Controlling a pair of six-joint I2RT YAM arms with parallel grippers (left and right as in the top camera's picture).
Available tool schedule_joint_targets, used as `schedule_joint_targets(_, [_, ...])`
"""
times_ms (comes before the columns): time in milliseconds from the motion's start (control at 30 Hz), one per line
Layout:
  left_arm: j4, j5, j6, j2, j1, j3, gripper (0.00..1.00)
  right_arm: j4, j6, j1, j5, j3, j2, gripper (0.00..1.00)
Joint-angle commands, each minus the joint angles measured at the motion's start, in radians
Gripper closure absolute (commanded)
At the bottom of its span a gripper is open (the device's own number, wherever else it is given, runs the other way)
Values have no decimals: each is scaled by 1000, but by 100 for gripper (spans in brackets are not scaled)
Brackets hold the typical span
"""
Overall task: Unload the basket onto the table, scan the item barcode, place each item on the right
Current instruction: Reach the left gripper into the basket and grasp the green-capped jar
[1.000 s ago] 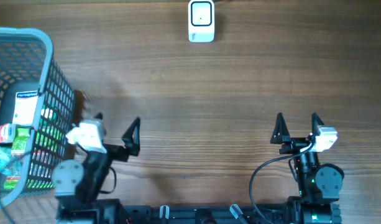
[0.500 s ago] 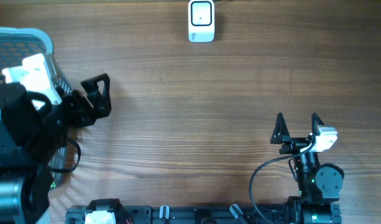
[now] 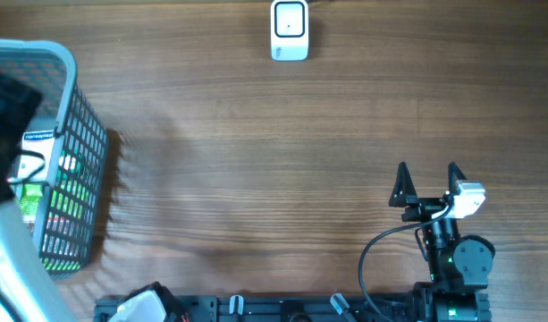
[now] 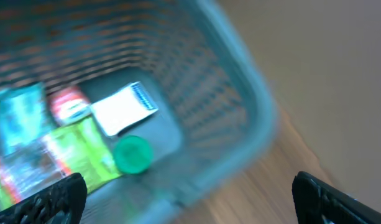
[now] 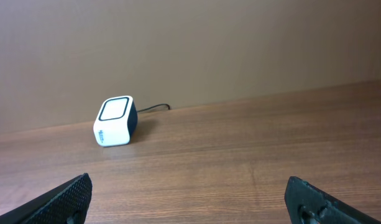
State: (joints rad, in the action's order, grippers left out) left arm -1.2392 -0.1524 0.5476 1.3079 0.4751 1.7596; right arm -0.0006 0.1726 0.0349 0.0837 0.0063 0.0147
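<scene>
Overhead first: the basket sits at the far left of the table, and the scanner stands well apart at the far edge, its window facing up. That looks sensible, since a barcode can be passed over it from above. The left arm is only a blur at the left edge, above the basket.

The left wrist view is smeared but readable. The left gripper hangs over the basket with its jaws spread wide and nothing between them. The goods lie below on the basket floor: a white packet, a green cap just beside it, a green pouch and a red-topped item.

The white packet looks the likeliest pick, lying flat. In this view its long axis runs from lower left to upper right, with a blue striped edge at the upper-right end. Whether that stripe is the barcode is too blurred to tell.

On the other side, the right gripper rests near the table's near edge, released and empty. It points straight ahead to the far side, out of the way until needed, I'd say.
</scene>
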Motion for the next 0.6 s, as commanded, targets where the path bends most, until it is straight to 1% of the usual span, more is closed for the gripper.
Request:
schedule_joint_targets(0, [-61,-21,63,137,121,13,0,2,12,-6,-13,-1,-5,0])
schedule_joint_targets(67, [-92,-21,63,226,155,13,0,2,13,-6,-13,-1,-5,0])
schedule_joint_targets(167, [-109,-19,64,342,161,12,0,2,12,-6,-13,-1,-4,0])
schedule_joint_targets(300, [-116,44,63,473,159,11,0,2,13,-6,-13,-1,-4,0])
schedule_joint_targets(433, [-116,55,62,569,134,11,0,2,12,-6,-13,-1,-5,0])
schedule_joint_targets(567, [-109,59,55,620,114,-11,0,2,12,-6,-13,-1,-5,0])
